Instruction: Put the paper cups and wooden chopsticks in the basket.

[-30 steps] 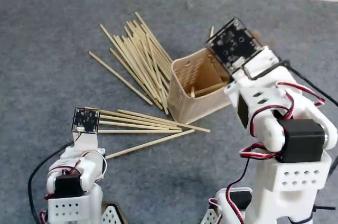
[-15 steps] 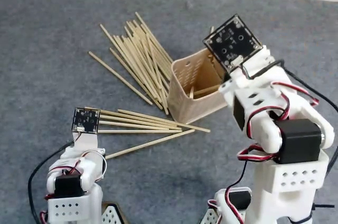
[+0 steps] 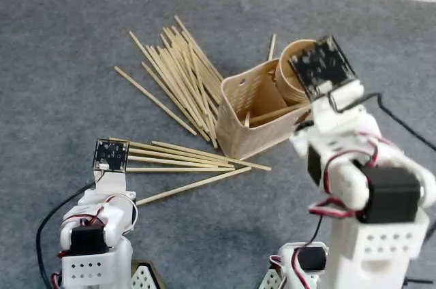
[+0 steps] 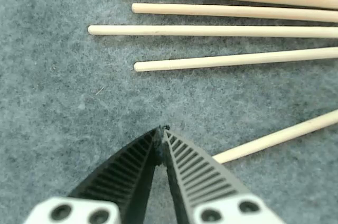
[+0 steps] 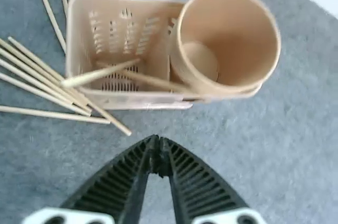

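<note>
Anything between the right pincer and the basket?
Only bare grey mat, per the right wrist view, separates the right pincer from the basket; loose chopsticks end off to one side.

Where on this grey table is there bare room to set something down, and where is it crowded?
Bare: the table left of the big chopstick pile; the near strip between the left arm and right arm, below the loose chopsticks. Crowded: the middle, where the pile meets the basket and cup.

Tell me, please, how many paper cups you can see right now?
1. The paper cup leans tilted in the end of the basket farthest from the loose chopsticks. Others could be nested inside it or hidden behind the right arm.
</note>
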